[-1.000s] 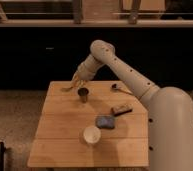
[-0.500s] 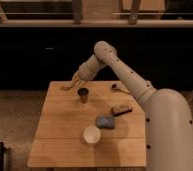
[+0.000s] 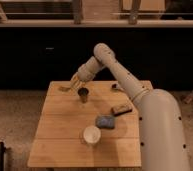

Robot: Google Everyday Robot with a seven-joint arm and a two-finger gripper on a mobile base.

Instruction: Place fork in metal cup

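Note:
The metal cup (image 3: 83, 95) is a small dark tumbler standing upright near the table's back left. My gripper (image 3: 75, 80) hovers just left of and above it, at the far left part of the table. A slender tan piece, which looks like the fork (image 3: 65, 89), sticks out left from the gripper's fingertips, well above the table. It is held, not lying on the wood.
A wooden table (image 3: 60, 145) holds a cream-white cup (image 3: 91, 134) at the front middle, a blue-grey object (image 3: 105, 121) and a brown object (image 3: 121, 109) to its right, and a small item (image 3: 115, 87) at the back right. My arm (image 3: 155, 125) fills the right side.
The gripper stays beside the metal cup. The arm's elbow has shifted only slightly; the objects on the table have not moved.

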